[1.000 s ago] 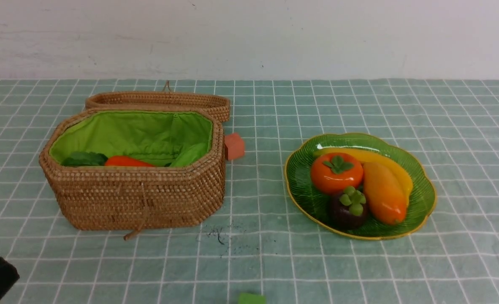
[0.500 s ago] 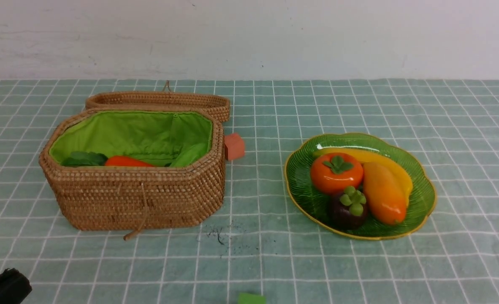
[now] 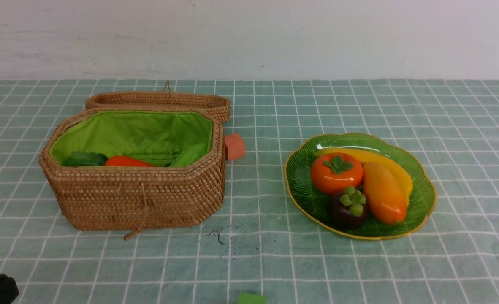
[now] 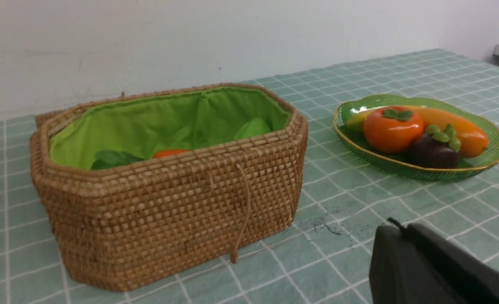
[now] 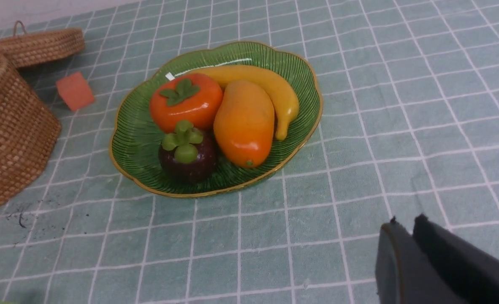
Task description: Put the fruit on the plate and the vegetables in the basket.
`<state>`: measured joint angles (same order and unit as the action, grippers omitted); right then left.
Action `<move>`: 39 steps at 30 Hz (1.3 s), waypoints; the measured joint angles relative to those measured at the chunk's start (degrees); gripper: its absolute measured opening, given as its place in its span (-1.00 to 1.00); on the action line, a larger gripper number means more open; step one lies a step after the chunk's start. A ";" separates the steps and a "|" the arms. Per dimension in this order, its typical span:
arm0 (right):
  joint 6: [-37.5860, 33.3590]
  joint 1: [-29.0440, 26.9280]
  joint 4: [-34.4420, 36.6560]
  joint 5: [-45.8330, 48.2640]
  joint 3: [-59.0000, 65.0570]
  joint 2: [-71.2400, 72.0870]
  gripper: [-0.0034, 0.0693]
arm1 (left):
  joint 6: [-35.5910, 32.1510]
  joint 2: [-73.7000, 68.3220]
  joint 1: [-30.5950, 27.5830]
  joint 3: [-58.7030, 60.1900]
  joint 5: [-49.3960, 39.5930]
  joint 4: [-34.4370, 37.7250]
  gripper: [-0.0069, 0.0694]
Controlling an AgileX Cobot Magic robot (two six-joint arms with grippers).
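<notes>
Front view: the fruit [image 3: 361, 185] all sat on the plate [image 3: 424, 198], and the carrot [image 3: 127, 161] plus some greens lay in the basket [image 3: 139, 198]. Left wrist view: the left gripper [image 4: 395, 230] was closed, empty. Right wrist view: the right gripper [image 5: 403, 226] looked nearly closed, though it was hard to tell; it held nothing. Looked basically done.

Left wrist view: basket and plate on the worktop, hand above it.
The left hand [image 4: 395, 228] is closed and empty, well above the worktop [image 4: 342, 253]. The basket [image 4: 169, 211] sits near it, lid open, carrot [image 4: 169, 153] inside. Beyond the hand, the plate [image 4: 492, 158] carries persimmon [image 4: 391, 131], mangosteen [image 4: 433, 150] and mango [image 4: 465, 131].
</notes>
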<state>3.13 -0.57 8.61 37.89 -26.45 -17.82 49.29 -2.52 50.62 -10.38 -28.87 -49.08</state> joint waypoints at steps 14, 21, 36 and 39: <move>-2.07 0.00 -8.61 -17.42 27.01 18.20 -0.95 | 0.00 0.11 0.00 0.00 -5.31 0.26 -0.83; -1.64 0.00 -8.92 -16.81 27.53 18.37 -0.95 | 0.00 0.11 0.00 0.00 -6.33 0.25 -0.81; -1.62 0.00 -8.92 -16.72 27.53 18.37 -0.94 | 0.00 0.11 0.00 0.00 -6.37 0.32 -0.79; -1.62 0.00 -8.92 -16.68 27.53 18.37 -0.94 | 0.00 0.11 0.00 0.00 -6.37 0.32 -0.78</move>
<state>1.51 -0.57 -0.31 21.21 1.08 0.55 49.29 -2.41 50.62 -10.38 -35.24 -48.76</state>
